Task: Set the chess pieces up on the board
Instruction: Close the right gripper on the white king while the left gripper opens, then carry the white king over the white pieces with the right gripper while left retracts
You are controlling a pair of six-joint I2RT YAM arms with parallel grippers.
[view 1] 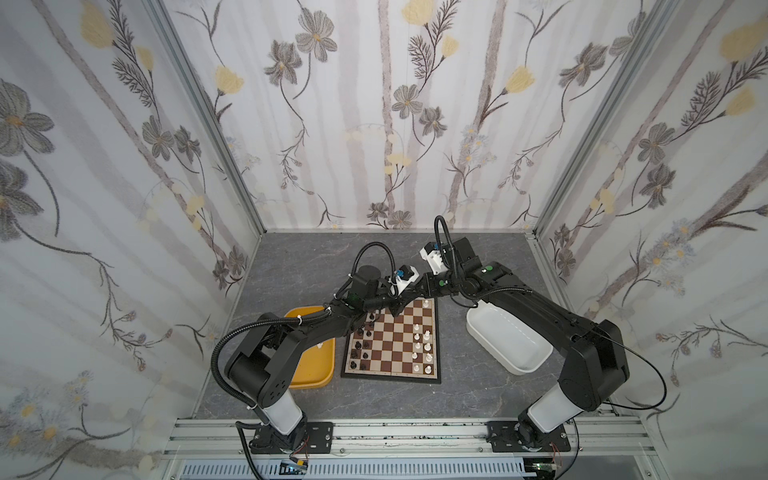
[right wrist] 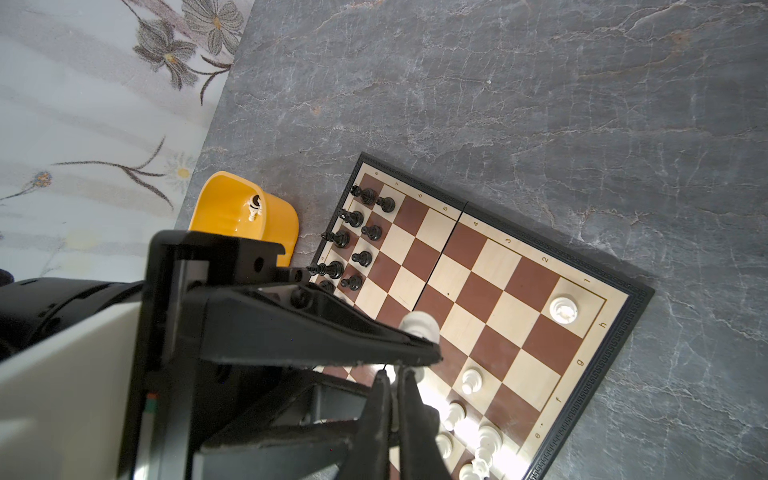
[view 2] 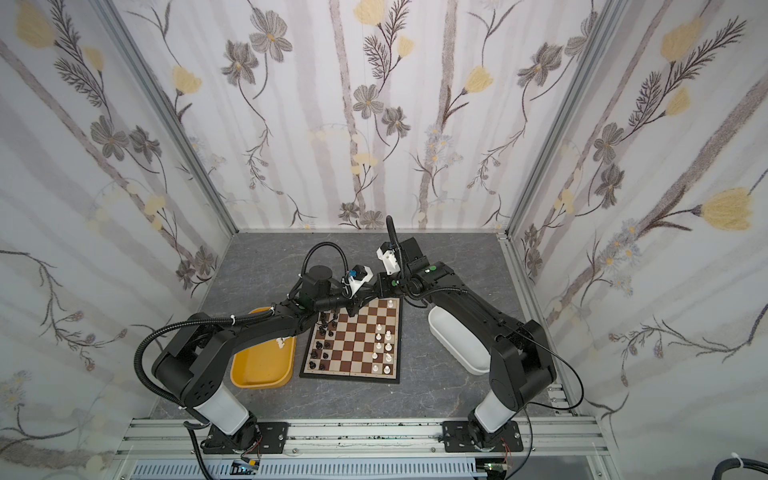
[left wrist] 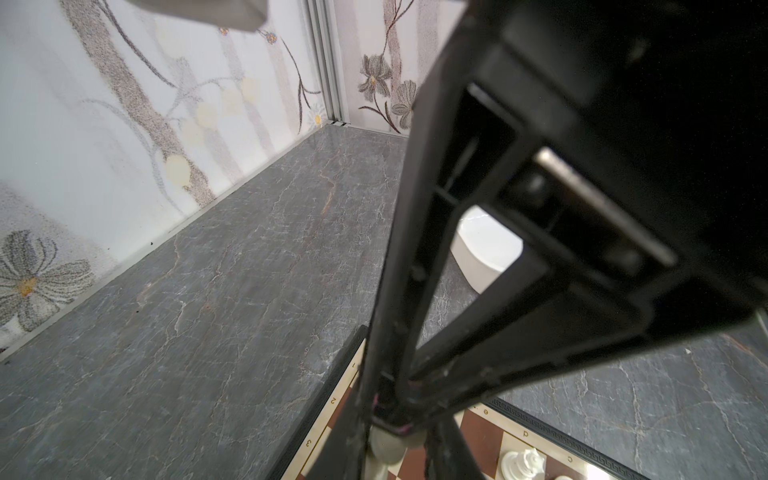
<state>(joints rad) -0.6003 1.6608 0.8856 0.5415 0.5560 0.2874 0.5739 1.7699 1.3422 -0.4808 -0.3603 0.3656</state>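
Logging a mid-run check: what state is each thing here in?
board: unfolded, flat.
black pieces: upright on board.
placed white pieces: upright on board.
white piece: gripped above board.
right gripper: shut on white piece.
left gripper: at that piece, grip unclear.
yellow tub: holds a fallen white chessman.

Soft even light; edges bowed; glare on board (right wrist: 482, 270); foreground blurred.

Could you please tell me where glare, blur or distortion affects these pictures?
In the right wrist view, glare washes out some white chess pieces; in the left wrist view, the right gripper looms close, dark and out of focus; in both top views, wide-angle distortion bows the walls, though the board is sharp.
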